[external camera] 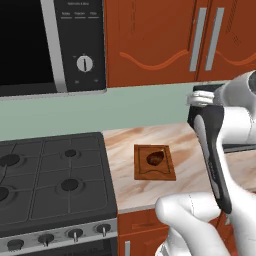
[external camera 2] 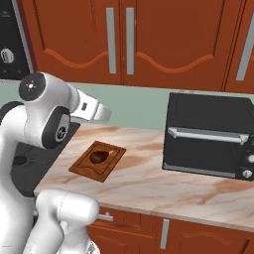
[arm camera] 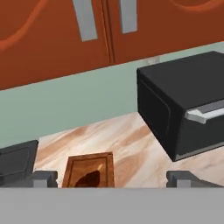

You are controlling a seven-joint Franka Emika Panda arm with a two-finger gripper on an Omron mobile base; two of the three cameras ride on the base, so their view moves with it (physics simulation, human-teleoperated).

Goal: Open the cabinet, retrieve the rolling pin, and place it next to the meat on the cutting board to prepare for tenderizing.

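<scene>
The cabinet (external camera: 150,40) hangs on the wall above the counter with both doors shut, and its long grey handles (external camera: 206,39) sit side by side. It also shows as the cabinet (external camera 2: 79,34) and the cabinet (arm camera: 52,39). The cutting board (external camera: 145,172) lies on the marble counter beside the stove, with the meat (external camera: 155,158) on its middle. Both appear again as the board (external camera 2: 84,168) with the meat (external camera 2: 97,157), and the board (arm camera: 105,164) with the meat (arm camera: 89,178). My gripper (arm camera: 113,179) hovers above the board, open wide and holding nothing. The rolling pin is out of view.
A black toaster oven (external camera 2: 208,134) stands on the counter right of the board, seen too as the toaster oven (arm camera: 183,105). A gas stove (external camera: 50,175) lies to the left, with a microwave (external camera: 50,45) above it. Low cabinets (external camera 2: 163,233) run under the counter edge.
</scene>
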